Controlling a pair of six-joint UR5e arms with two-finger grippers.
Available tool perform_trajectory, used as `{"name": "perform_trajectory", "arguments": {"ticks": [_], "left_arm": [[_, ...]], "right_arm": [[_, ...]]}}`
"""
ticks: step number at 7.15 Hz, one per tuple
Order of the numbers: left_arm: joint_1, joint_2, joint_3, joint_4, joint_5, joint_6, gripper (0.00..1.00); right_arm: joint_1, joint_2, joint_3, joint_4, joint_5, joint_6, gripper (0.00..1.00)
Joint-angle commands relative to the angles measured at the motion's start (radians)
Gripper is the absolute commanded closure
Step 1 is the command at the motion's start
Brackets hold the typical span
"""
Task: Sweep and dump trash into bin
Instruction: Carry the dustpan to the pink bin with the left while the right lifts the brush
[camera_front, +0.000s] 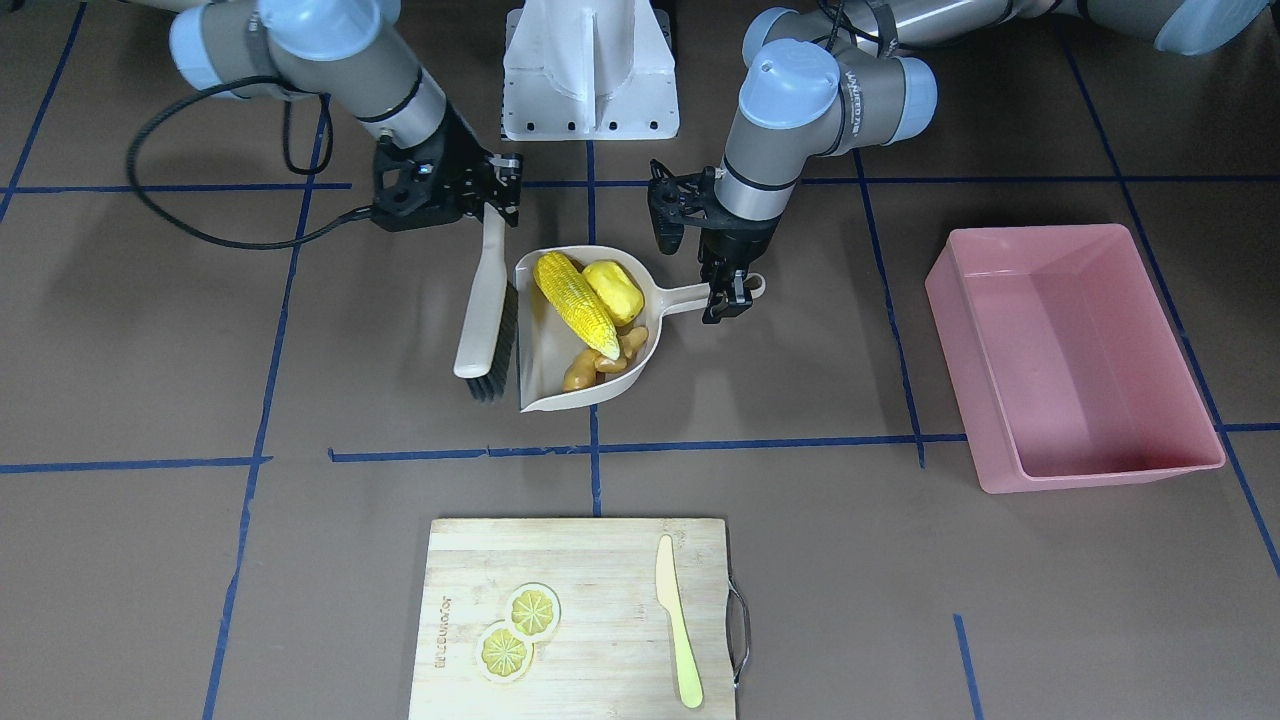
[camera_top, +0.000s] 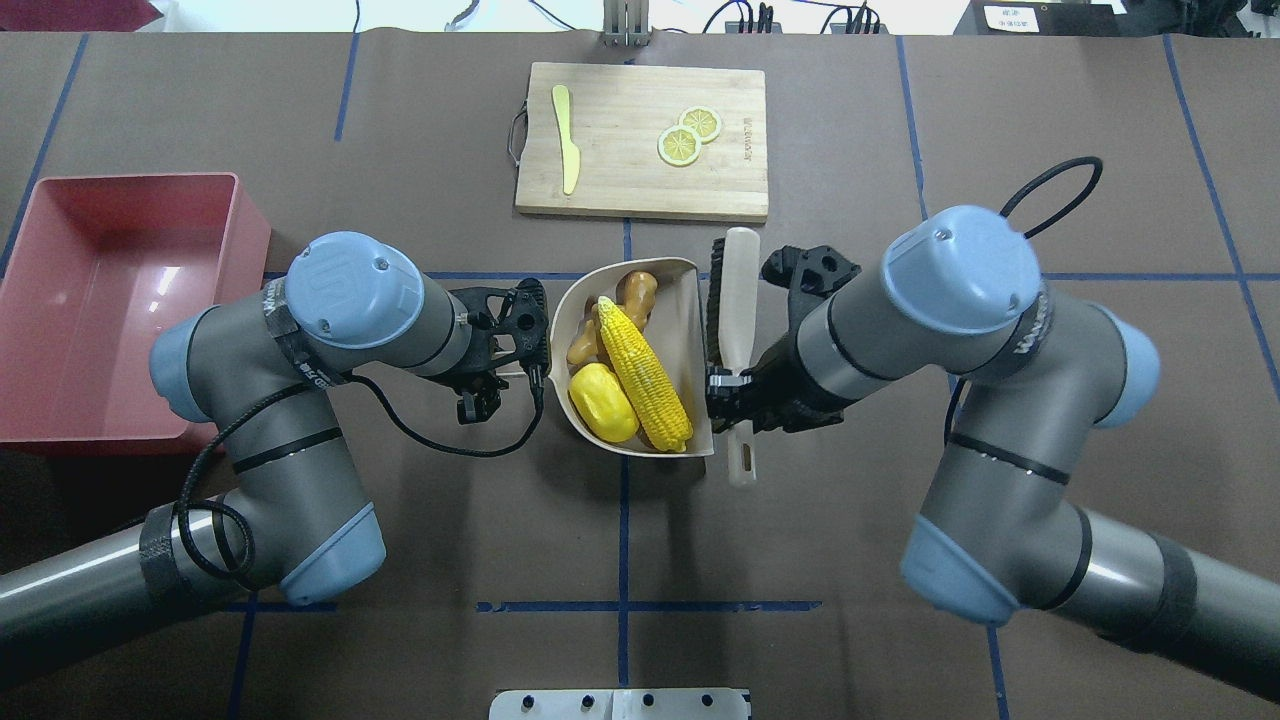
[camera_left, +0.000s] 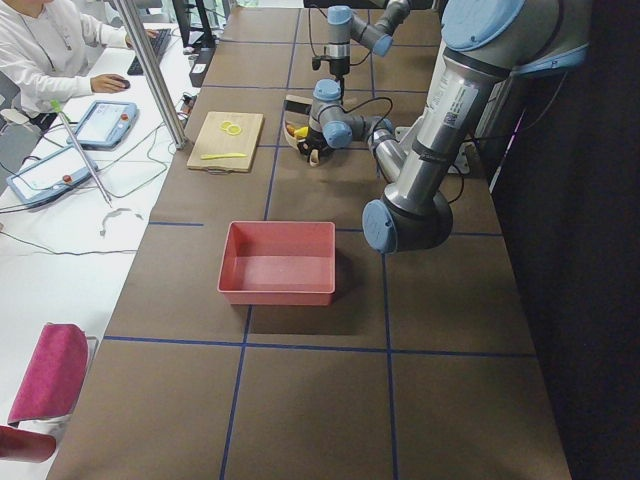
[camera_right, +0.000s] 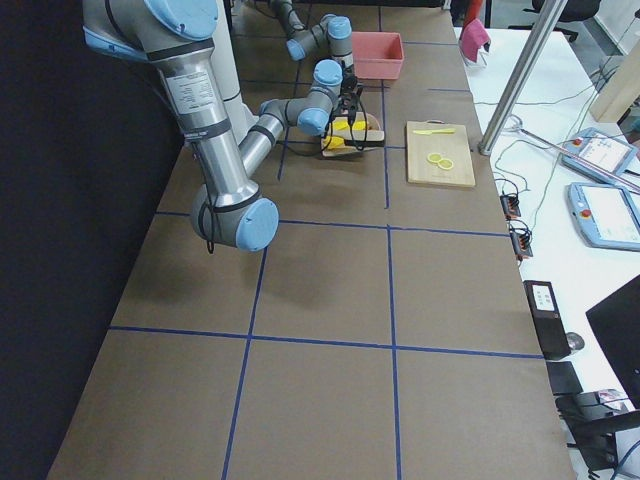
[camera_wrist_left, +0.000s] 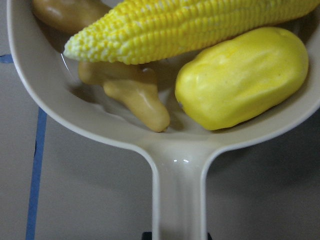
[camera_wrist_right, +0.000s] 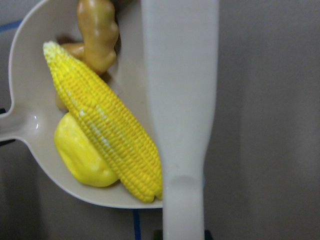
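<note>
Left gripper (camera_front: 730, 300) clamped on loaded dustpan (camera_front: 540, 360) handle; pink bin (camera_front: 1080, 370) well outboard, opposite pan side; right gripper (camera_front: 495, 205) pinching brush (camera_front: 482, 320).

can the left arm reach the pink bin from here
Probably yes: the bin sits on that arm's side, with only bare table between it and the left tool on the dustpan handle.

Right wrist view | beige dustpan (camera_wrist_right: 24, 65) was held above brown table (camera_wrist_right: 270, 125), its handle leaving at left edge | corn cob (camera_wrist_right: 105, 130) lay diagonally inside, tip to upper left | potato-like lump (camera_wrist_right: 80, 157), yellow, touched the cob's lower left side | tan ginger root (camera_wrist_right: 98, 30) at top, partly overlapped by cob tip | pale brush (camera_wrist_right: 182, 100) ran top to bottom over the dustpan's right side | blue tape (camera_wrist_right: 137, 222) below the rim
</note>
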Motion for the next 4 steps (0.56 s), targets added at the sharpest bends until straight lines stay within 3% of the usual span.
{"name": "perform_trajectory", "arguments": {"ticks": [1, 4], "left_arm": [[-0.108, 0.006, -0.008, -0.045, -0.14, -0.033, 0.94], [-0.472, 0.178, -0.066, -0.047, -0.463, -0.004, 0.95]], "right_arm": [[0.147, -0.101, 0.073, 0.0, 0.077, -0.002, 0.99], [0.265, -0.264, 0.078, 0.002, 0.08, -0.193, 0.99]]}}
